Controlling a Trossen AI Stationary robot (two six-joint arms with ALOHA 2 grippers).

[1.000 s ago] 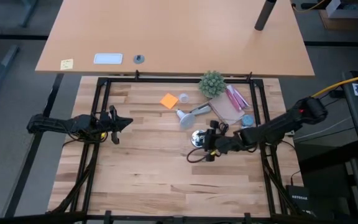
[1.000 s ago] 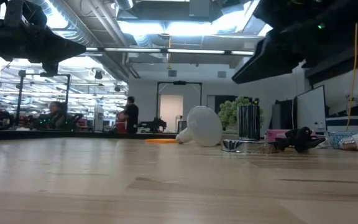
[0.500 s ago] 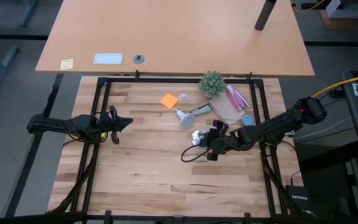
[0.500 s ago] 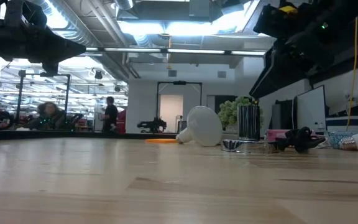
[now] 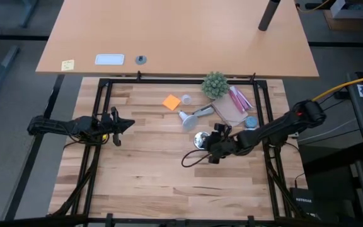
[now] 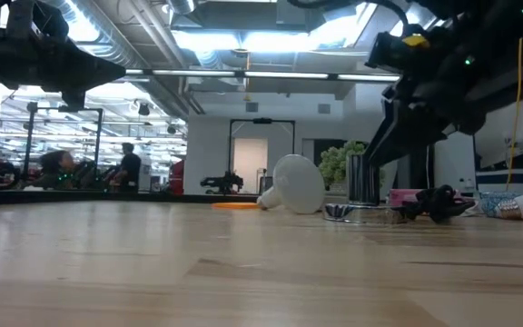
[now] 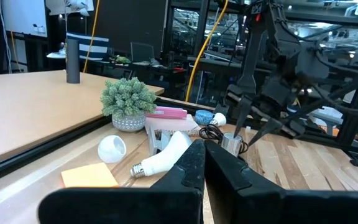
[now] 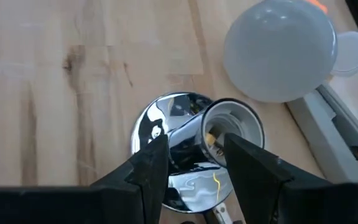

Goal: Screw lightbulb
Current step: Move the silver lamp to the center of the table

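Observation:
The white lightbulb (image 5: 185, 119) lies on its side on the wooden table, neck toward the far left. It shows in the low view (image 6: 293, 184) and the right wrist view (image 8: 281, 50). Just near of it stands the shiny silver base (image 5: 200, 139) with an upright socket (image 8: 232, 127) and a black cord. My right gripper (image 8: 197, 158) hangs open, tipped down over that base, one finger on either side of the socket; I cannot tell whether they touch it. My left gripper (image 5: 122, 124) is shut, level, at the table's left, holding nothing.
At the back right are a small green plant (image 5: 215, 84), pink items (image 5: 238, 101), a grey oblong object (image 5: 203, 112), an orange note (image 5: 171, 101) and a small white cap (image 5: 186, 99). A black frame rail (image 5: 181, 81) edges the table. Bare wood lies in the middle and near side.
My right gripper has tipped from nearly level to slanting downward and has sunk a little over the silver base, shifting slightly toward the table's right. Its fingers have stayed open. The lightbulb and the base have not moved.

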